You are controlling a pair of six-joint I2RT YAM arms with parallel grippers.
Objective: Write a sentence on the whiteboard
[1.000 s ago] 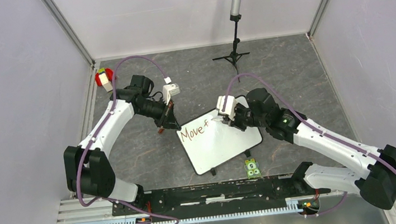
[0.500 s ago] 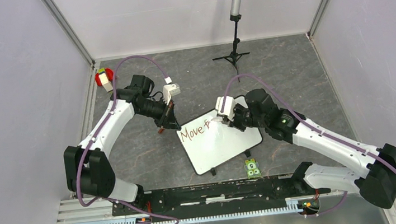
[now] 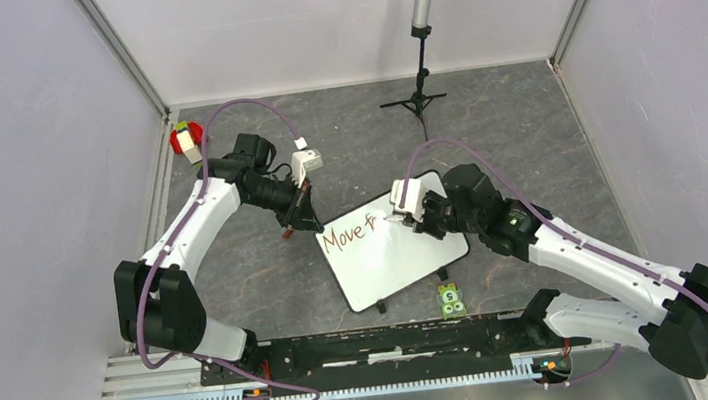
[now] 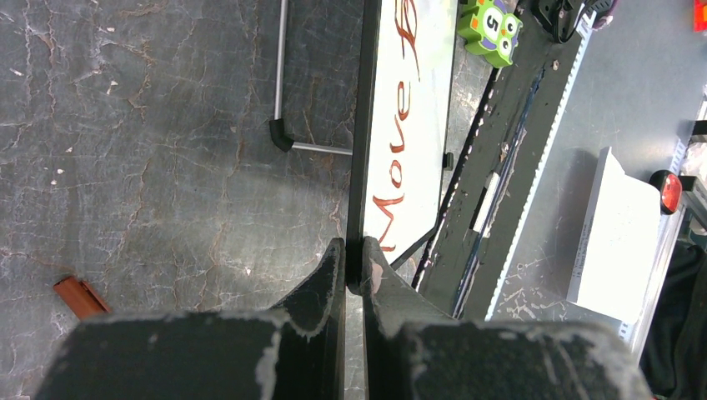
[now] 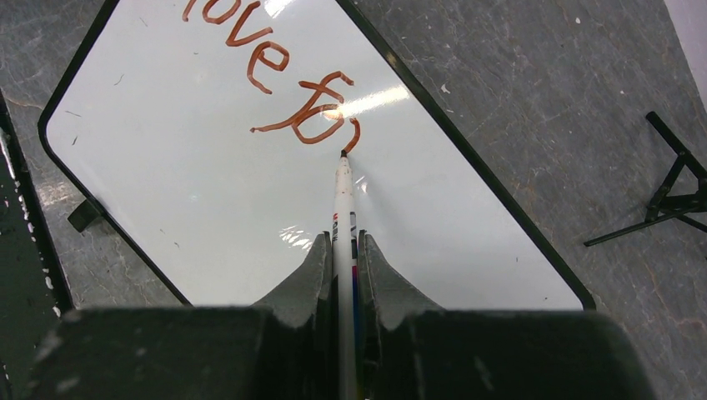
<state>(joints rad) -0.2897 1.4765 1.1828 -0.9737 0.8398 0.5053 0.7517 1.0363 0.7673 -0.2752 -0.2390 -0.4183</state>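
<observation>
Dark grey stone-patterned counter [image 3: 522,120]: carries everything noted below.

Small glossy white rectangular whiteboard [image 3: 397,260] with thin black rim: sits on short black legs at mid-counter, between my two arms, turned askew to the counter edge.

My left claw [image 4: 354,257]: clamped on the whiteboard's black rim at its left corner, one finger on each side of the edge. From the top view it reaches in from the far left [image 3: 303,214].

My right claw [image 5: 343,246]: clamped on a slim white marker [image 5: 343,196], which runs out between the fingers towards the board. From the top view it sits over the board's far edge [image 3: 409,209].

Black tripod stand [image 3: 416,102]: at the far side of the counter, well apart from the board.

Green owl-faced block marked "5" [image 3: 451,299]: on the counter just beside the board's near edge.

Thin reddish-brown handwriting [image 3: 347,236]: along the board's far-left portion. "Move" is legible, followed by an "f" and further unfinished strokes. The marker tip touches the board at the end of the last stroke.

Small reddish-brown cap-like piece [image 4: 79,296]: lies on the counter near my left claw, clear of the board.
</observation>
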